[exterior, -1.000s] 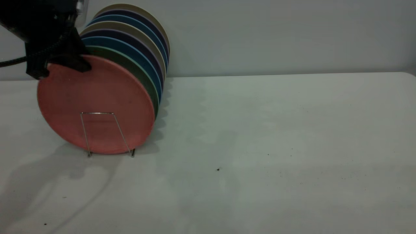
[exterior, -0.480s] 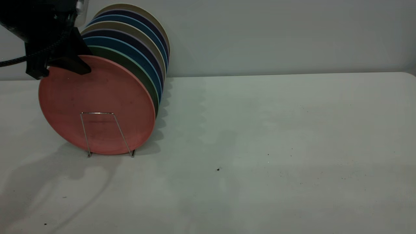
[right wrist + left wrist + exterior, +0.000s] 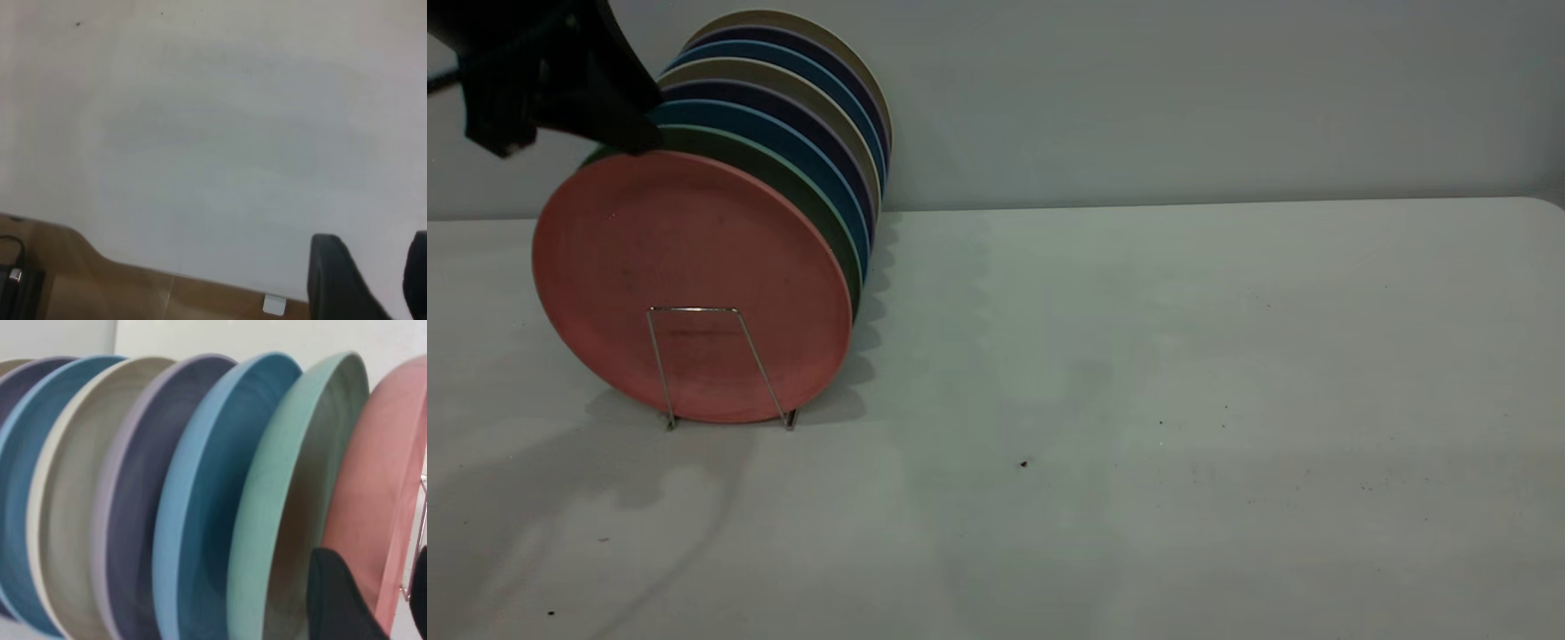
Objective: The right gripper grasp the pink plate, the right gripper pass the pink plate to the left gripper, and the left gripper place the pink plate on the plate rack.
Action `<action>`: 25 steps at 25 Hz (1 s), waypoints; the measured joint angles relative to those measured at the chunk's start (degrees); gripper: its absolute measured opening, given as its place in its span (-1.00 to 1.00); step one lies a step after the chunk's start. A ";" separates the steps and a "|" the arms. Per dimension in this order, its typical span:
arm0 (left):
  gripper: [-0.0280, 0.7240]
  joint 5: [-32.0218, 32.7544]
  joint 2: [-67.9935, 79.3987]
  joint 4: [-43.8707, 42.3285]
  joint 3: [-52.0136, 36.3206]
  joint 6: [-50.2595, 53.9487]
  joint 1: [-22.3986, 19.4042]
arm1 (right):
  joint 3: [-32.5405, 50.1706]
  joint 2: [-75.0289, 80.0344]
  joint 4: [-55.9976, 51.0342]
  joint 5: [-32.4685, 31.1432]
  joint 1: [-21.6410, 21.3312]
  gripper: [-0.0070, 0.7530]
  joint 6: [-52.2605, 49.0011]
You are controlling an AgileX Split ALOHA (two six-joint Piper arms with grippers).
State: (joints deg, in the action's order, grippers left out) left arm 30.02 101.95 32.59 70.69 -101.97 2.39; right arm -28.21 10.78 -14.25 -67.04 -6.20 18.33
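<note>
The pink plate point(image 3: 685, 258) stands on edge in the front slot of the plate rack point(image 3: 694, 308), leaning back against the teal-green plate point(image 3: 805, 194). My left gripper point(image 3: 574, 142) is open just above the plate's upper left rim and is not holding it. In the left wrist view the pink plate's rim point(image 3: 380, 487) lies between the left gripper's point(image 3: 373, 573) spread fingers, with the rack wire point(image 3: 421, 483) beside it. My right gripper point(image 3: 373, 267) is open and empty over bare table, out of the exterior view.
Several more plates point(image 3: 818, 107), blue, purple and beige, stand in a row behind the teal-green plate point(image 3: 293, 487) toward the back wall. The white table point(image 3: 1183, 356) stretches to the right. The right wrist view shows the table's edge and brown floor point(image 3: 100, 287).
My left gripper has opened, let go of the pink plate's upper rim and risen. The plate has settled slightly to the right in the rack.
</note>
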 joint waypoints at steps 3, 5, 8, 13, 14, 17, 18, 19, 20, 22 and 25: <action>-0.09 1.63 -2.59 -0.53 0.00 3.46 0.00 | 0.00 0.00 0.00 0.00 0.00 -0.28 0.00; -0.09 3.82 -4.97 -0.64 0.00 7.03 0.00 | 0.00 0.00 0.00 0.00 0.00 -0.28 0.00; -0.09 7.92 -9.99 -0.69 0.00 14.52 0.00 | 0.00 -0.17 0.96 0.07 0.00 -0.28 0.00; -0.09 15.68 -19.56 -2.89 0.00 31.48 0.00 | 0.72 -1.19 2.79 1.16 0.00 -0.28 -1.38; -0.09 17.70 -21.74 -4.28 0.00 35.33 0.00 | 0.72 -1.26 1.58 1.30 0.00 -0.28 -1.58; -0.09 24.01 -27.96 -9.79 0.00 46.87 0.00 | 0.72 -1.26 -0.74 1.44 0.00 -0.28 -1.59; -0.09 26.49 -30.16 -11.43 0.00 50.96 0.00 | 0.72 -1.26 -0.80 1.48 0.00 -0.28 -1.79; -0.09 28.64 -32.31 -13.38 0.00 54.95 0.00 | 0.79 -1.26 -0.72 1.55 0.00 -0.28 -2.10; -0.09 31.25 -34.04 -15.16 0.00 58.82 0.00 | 0.79 -1.26 -0.50 1.55 0.00 -0.28 -2.42; -0.09 36.62 -37.94 -18.09 0.00 65.51 0.00 | 0.91 -1.26 0.21 1.61 0.00 -0.28 -3.14; -0.09 36.85 -42.59 -21.94 -0.31 74.20 0.00 | 1.03 -1.26 0.47 1.72 1.15 -0.28 -3.44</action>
State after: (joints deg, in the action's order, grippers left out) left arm 66.88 59.36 10.64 70.38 -27.77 2.39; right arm -27.18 9.52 -13.78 -65.33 -5.05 14.90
